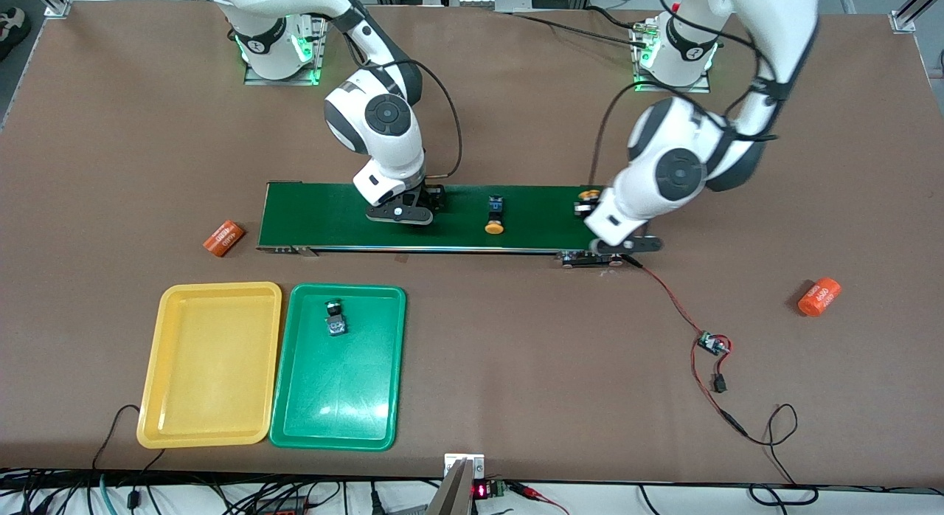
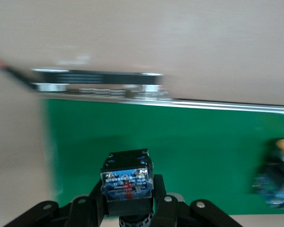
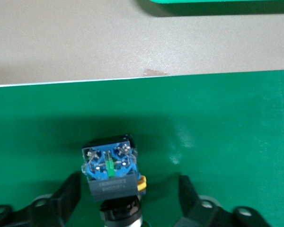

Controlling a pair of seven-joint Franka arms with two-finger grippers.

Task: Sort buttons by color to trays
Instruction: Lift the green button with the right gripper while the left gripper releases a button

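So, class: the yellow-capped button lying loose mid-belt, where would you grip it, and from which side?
Take the yellow-capped button by its boxy black-and-blue body, not the round cap. It lies on its side on the conveyor belt, cap toward the front camera, so it is probably best to come straight down from above and close across the body's flat sides.

Glossy plastic trays (image 1: 210,434), matt belt (image 1: 324,216)

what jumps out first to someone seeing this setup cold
Two white arms bend over a long dark-green conveyor belt. The left pincer grips a button over the belt's end by the left arm, while the right pincer straddles another button on the belt. Nearer the camera, a yellow tray lies beside a green tray holding one button.
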